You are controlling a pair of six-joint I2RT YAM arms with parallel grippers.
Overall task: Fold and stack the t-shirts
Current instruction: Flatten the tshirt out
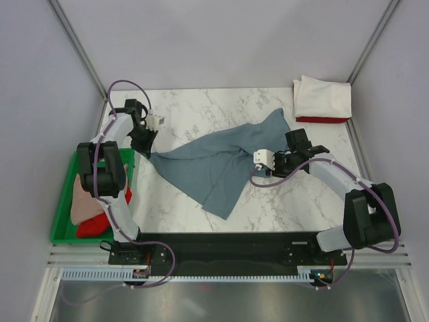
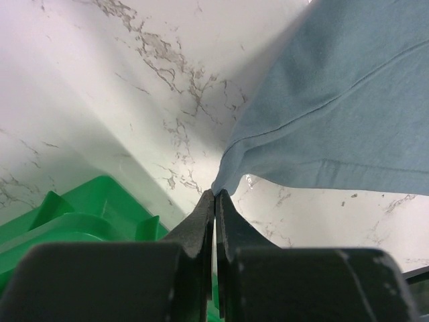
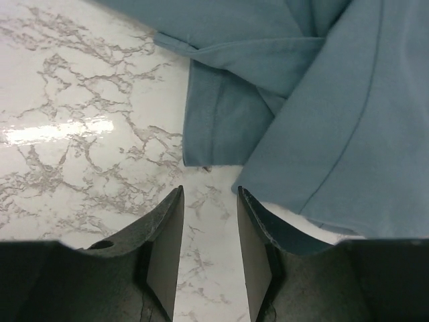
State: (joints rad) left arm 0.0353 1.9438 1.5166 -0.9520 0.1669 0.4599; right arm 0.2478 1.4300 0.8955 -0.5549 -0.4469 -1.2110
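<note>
A slate blue-grey t-shirt lies stretched and crumpled across the middle of the marble table. My left gripper is shut on the shirt's left corner; in the left wrist view the cloth comes out of the closed fingertips and is pulled taut. At the shirt's right side my right gripper is low over the table. In the right wrist view it is open with only bare marble between the fingers. The shirt's folds lie just ahead, and an edge lies beside the right finger.
A folded white t-shirt lies on a red one at the back right corner. A green tray at the left edge holds a pale pink shirt and a red shirt; the tray's rim is just under my left gripper.
</note>
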